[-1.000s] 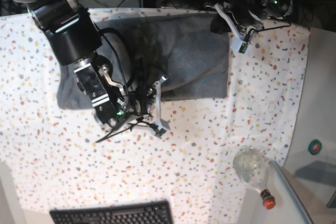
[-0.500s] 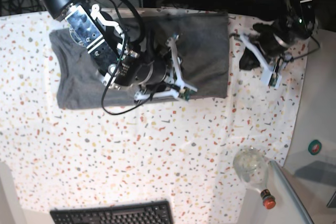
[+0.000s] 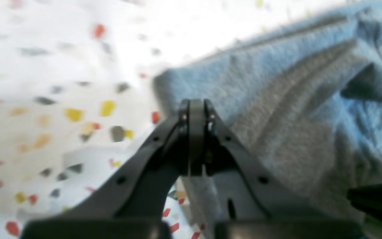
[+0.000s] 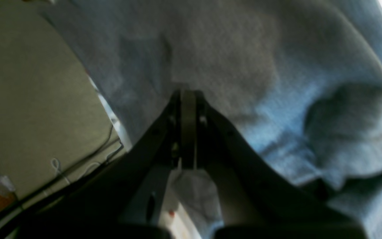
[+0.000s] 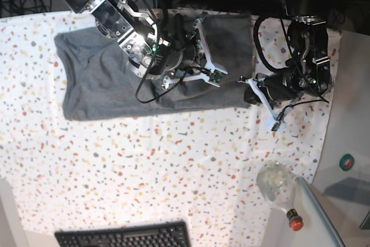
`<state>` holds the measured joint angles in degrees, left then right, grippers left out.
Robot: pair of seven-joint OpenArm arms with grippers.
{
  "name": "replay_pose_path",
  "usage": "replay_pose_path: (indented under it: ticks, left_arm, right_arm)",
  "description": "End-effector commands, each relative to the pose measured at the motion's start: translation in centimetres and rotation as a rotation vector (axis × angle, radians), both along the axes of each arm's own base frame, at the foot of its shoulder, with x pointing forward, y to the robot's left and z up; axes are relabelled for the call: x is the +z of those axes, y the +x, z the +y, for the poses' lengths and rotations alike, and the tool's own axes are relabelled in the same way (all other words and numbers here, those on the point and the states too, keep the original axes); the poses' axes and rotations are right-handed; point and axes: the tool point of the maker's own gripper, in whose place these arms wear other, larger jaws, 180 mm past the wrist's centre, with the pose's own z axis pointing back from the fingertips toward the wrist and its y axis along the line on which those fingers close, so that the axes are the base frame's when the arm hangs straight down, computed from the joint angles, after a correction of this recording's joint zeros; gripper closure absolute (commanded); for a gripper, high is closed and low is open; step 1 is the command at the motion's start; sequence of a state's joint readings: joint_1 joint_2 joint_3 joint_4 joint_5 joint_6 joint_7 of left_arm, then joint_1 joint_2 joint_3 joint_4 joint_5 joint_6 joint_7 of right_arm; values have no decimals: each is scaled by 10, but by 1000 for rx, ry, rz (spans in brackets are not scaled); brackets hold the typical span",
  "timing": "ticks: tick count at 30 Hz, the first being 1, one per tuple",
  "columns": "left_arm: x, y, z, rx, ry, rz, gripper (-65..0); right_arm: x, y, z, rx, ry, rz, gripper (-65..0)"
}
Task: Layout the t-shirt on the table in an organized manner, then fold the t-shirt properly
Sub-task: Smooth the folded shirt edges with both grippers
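Right gripper (image 5: 199, 50), a white-fingered claw on a black arm, is hovering over the heather-grey cotton t-shirt (image 5: 98, 85) with its jaws pressed together, pinching nothing that shows. That t-shirt is lying across the speckled white terrazzo-cloth table (image 5: 173, 166) toward twelve o'clock. Left gripper (image 5: 263, 105) is sitting at the shirt's three o'clock corner, jaws pressed together and empty.

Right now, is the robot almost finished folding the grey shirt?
Not yet. Done: the t-shirt lies on the table as a long folded band, edges fairly straight. In hand: the right gripper is shut over the band's right half; the left gripper is shut at its near corner. Whether either pinches cloth isn't clear. Left: folding the band into a small square.
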<state>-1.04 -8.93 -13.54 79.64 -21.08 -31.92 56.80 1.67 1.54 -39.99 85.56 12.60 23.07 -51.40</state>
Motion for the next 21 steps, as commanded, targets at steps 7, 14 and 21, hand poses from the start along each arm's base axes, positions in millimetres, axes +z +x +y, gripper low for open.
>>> replay_pose_path:
  ticks: [7,14,21]
  left_arm:
    - [-16,16,8,-4,55,-11,0]
    - [-42,35,-3,-6,13,28,0]
    - [-23,65,-5,9,-7,-34,0]
  right_arm:
    - [-14,-7,4,-14,11,43,0]
    - [-28,-23,-12,-10,-26,78,0]
    - [-45,-34,-44,-12,-95,100,0]
